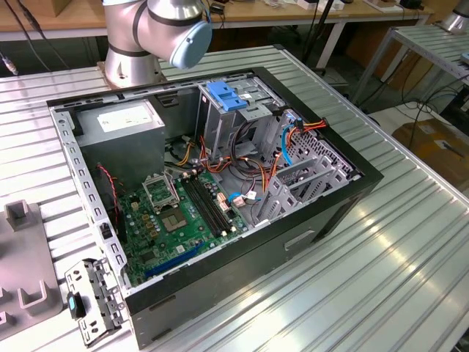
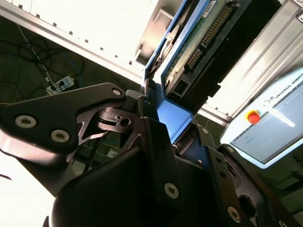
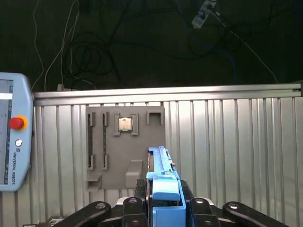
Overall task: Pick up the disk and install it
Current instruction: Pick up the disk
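My gripper (image 3: 164,196) is shut on the disk (image 3: 160,163), held on edge between the two black fingers (image 3: 142,191). In the first wrist view its blue plastic rail faces the camera, above a ribbed metal table. In the second wrist view the disk (image 2: 203,38) shows its green circuit board and connector row, and the gripper (image 2: 168,120) clamps its blue-railed end. In the exterior view the open computer case (image 1: 344,213) lies on the table, with a metal drive cage with a blue plastic top (image 1: 229,97) at its far side.
A grey fixture plate (image 3: 118,156) holding a small square chip (image 3: 125,124) lies under the gripper. A teach pendant (image 3: 12,137) with a red button sits beside it. Inside the case are a power-supply box (image 1: 121,125), a motherboard (image 1: 176,213) and loose cables. The arm's base (image 1: 139,44) stands behind the case.
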Robot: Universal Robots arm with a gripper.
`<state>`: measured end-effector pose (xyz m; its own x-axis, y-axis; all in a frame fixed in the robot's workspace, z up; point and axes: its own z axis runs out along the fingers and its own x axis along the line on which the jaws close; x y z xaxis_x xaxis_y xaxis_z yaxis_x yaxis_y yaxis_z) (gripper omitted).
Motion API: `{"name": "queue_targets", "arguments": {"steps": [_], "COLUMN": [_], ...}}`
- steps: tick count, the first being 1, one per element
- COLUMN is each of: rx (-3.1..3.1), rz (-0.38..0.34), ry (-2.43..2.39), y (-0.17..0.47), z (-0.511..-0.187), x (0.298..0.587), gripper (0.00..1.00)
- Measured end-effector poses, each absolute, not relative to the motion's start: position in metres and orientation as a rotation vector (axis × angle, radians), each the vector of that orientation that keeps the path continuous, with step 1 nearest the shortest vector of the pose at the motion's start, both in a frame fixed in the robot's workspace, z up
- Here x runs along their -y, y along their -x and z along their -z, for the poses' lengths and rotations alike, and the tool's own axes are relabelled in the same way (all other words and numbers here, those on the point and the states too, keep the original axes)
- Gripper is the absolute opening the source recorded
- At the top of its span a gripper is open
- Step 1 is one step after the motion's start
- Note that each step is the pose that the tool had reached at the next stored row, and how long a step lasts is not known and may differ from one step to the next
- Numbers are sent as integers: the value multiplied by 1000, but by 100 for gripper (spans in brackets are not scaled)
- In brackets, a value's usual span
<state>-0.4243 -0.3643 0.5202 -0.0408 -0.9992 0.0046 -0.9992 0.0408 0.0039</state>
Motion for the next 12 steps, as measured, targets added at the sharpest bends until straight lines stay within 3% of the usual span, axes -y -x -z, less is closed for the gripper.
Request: {"name": "queue_targets", "arguments": {"steps": [12], "rx": [2262], "rz": [0], "ry": [-2171], "y": [405], "z": [-520], "x": [364], "gripper": [37]}}
